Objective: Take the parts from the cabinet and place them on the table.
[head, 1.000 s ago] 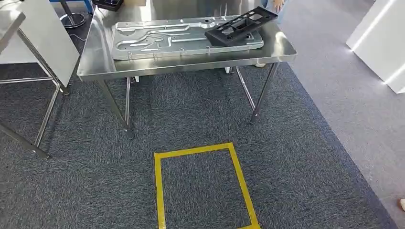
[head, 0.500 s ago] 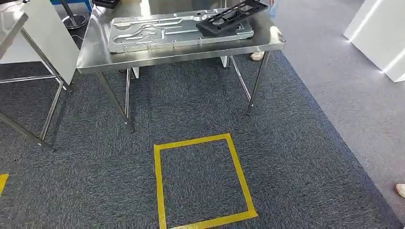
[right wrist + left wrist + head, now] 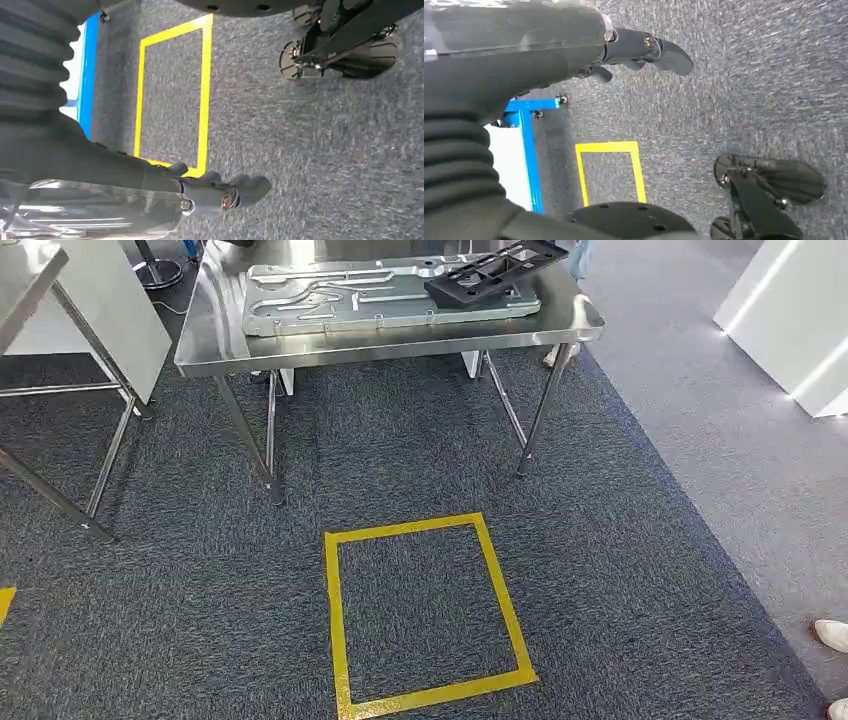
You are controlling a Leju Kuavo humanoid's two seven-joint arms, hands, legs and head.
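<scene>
Head view, black part point(image 3: 495, 270) cropped, table point(image 3: 390, 340)

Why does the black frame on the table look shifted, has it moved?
No. The black frame lies across the same end of the metal plate; the camera moved.

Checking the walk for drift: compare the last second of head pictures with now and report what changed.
The camera moved, not the things: the whole view shifted, so the table sits higher and the yellow floor square shows whole. The black part stays on the metal plate.
</scene>
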